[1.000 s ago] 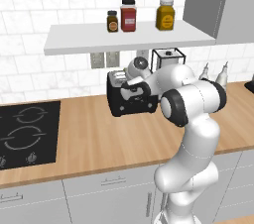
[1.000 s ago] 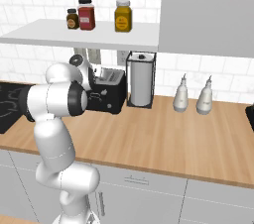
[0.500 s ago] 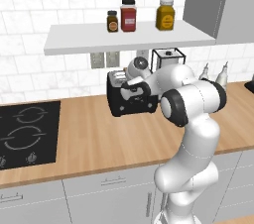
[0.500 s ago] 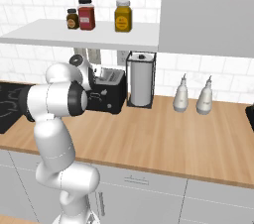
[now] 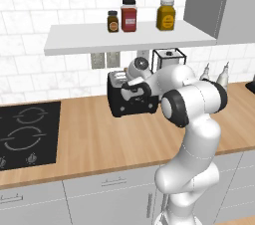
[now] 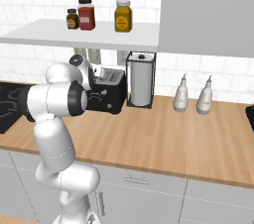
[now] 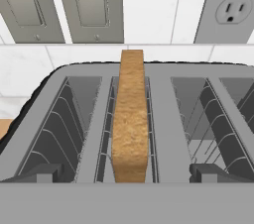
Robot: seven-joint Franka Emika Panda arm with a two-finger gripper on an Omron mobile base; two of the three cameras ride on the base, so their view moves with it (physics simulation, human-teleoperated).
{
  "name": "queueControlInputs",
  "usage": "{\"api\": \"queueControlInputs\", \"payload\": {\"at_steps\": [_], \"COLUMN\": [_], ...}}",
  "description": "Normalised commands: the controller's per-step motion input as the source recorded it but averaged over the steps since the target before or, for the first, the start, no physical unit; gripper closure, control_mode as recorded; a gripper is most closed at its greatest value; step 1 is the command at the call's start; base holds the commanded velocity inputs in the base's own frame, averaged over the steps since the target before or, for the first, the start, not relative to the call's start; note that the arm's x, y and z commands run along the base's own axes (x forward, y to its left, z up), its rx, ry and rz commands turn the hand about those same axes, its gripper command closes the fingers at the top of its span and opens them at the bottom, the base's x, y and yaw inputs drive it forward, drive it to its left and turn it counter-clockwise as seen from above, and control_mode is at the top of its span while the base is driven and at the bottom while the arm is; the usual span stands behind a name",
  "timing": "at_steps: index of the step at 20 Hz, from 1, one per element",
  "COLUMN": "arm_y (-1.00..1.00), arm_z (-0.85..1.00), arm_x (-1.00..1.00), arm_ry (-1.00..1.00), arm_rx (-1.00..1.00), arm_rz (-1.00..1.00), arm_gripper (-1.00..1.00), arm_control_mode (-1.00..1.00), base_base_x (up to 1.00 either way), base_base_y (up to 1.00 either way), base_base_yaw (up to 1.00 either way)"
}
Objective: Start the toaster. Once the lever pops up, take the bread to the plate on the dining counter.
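I see the claw [image 7: 127,173] over the toaster [image 5: 130,100], its 2 fingers [image 7: 42,173] spread wide on both sides of the bread [image 7: 130,114] and not touching it. The bread stands upright in a slot of the toaster, second from the left in the hand view, with its top edge above the silvery top. The toaster stands on the wood table [image 5: 99,139] near the tiled wall, just beside the paper-towel holder [image 6: 141,82]. Left of it is the black hob [image 5: 25,134]. On the shelf [image 6: 74,33] above I count 3 jars [image 6: 123,16].
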Motion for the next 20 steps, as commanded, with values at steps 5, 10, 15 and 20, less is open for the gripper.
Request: {"api": "queueControlInputs", "payload": {"at_steps": [5,10,15,20], "arm_y": [0.0,0.0,0.0,0.0], "arm_z": [0.0,0.0,0.0,0.0], "arm_x": [0.0,0.0,0.0,0.0], "arm_ry": [0.0,0.0,0.0,0.0], "arm_rx": [0.0,0.0,0.0,0.0], "arm_rz": [0.0,0.0,0.0,0.0], "arm_gripper": [-1.0,-1.0,-1.0,-1.0], "arm_control_mode": [-1.0,-1.0,-1.0,-1.0], "base_base_x": [0.0,0.0,0.0,0.0], "base_base_y": [0.0,0.0,0.0,0.0], "base_base_yaw": [0.0,0.0,0.0,0.0]}}
